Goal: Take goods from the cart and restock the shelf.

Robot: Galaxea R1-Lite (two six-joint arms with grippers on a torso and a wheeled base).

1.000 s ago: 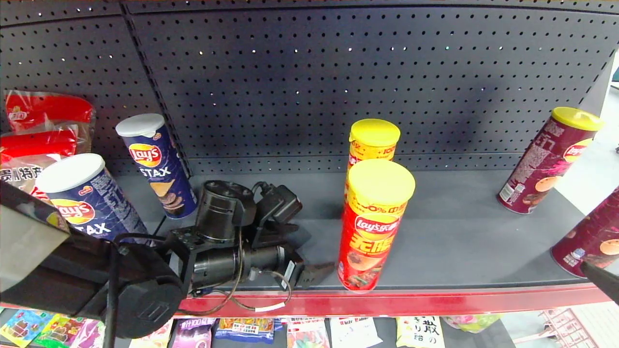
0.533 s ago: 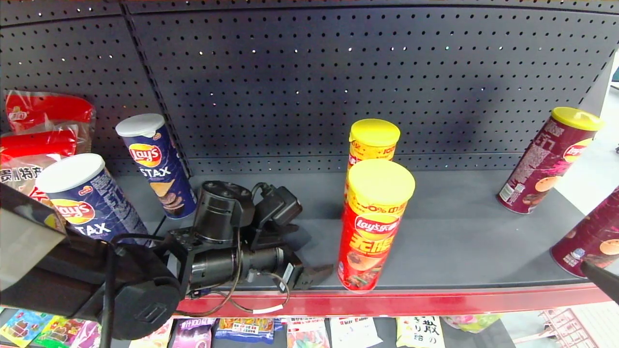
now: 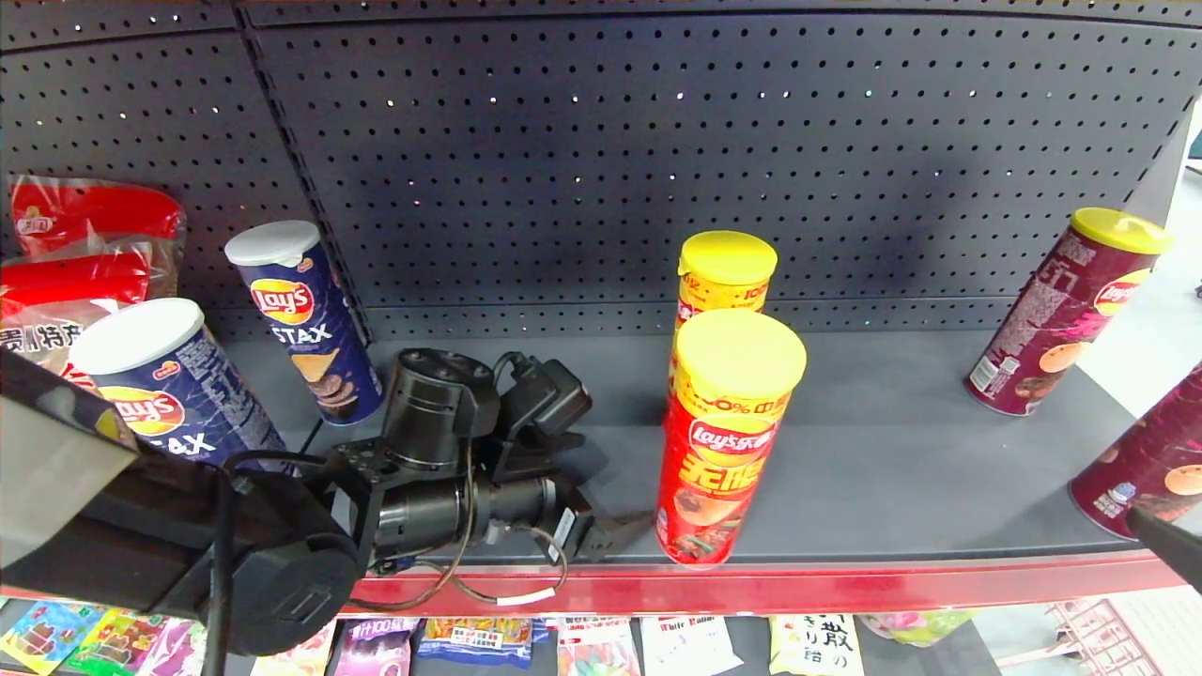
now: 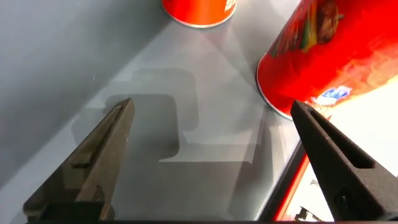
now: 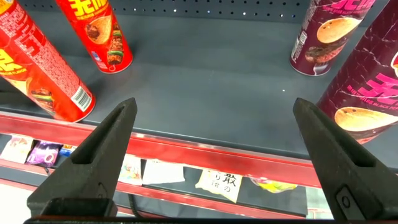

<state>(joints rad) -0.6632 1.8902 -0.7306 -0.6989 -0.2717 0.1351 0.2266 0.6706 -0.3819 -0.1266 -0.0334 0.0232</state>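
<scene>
Red can [image 3: 728, 441] beside left gripper [image 4: 211, 106], blue cans [image 3: 305, 324]

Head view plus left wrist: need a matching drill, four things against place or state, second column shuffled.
Things
1. front red can
2. rear maroon can
3. rear blue can
4. left pincer

Place or state
A. right end of the shelf, toward the back
B. open, nothing between the fingers
C. mid-shelf, at the red front lip
D. left side, close to the pegboard

Pairs: 1-C, 2-A, 3-D, 4-B
</scene>
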